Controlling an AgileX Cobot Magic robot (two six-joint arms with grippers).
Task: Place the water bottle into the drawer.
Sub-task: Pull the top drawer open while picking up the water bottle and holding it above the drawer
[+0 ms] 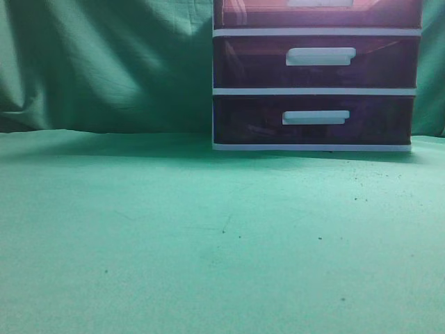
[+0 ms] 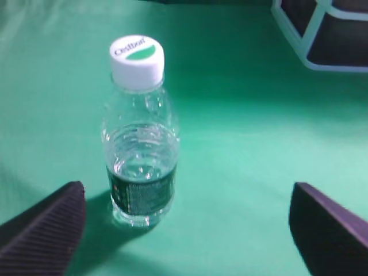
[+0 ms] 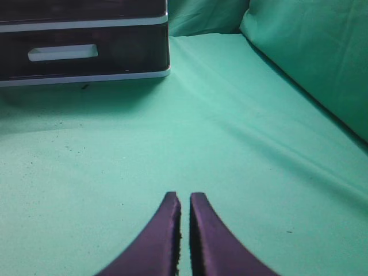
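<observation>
The water bottle (image 2: 140, 132) is clear with a white cap and a dark green label. It stands upright on the green cloth and shows only in the left wrist view. My left gripper (image 2: 184, 230) is open and empty; the bottle stands just beyond its fingertips, close to the left finger. The drawer (image 1: 250, 15) is the top, reddish-brown one, shut, cut off by the top edge of the exterior view. My right gripper (image 3: 184, 200) is shut and empty, low over the cloth. Neither gripper shows in the exterior view.
Two darker purple drawers (image 1: 243, 66) with white handles sit below the top one in the white frame (image 1: 313, 91). The unit's bottom drawer (image 3: 115, 54) lies ahead-left of the right gripper, and its corner (image 2: 313, 43) ahead-right of the left one. Green cloth covers table and backdrop.
</observation>
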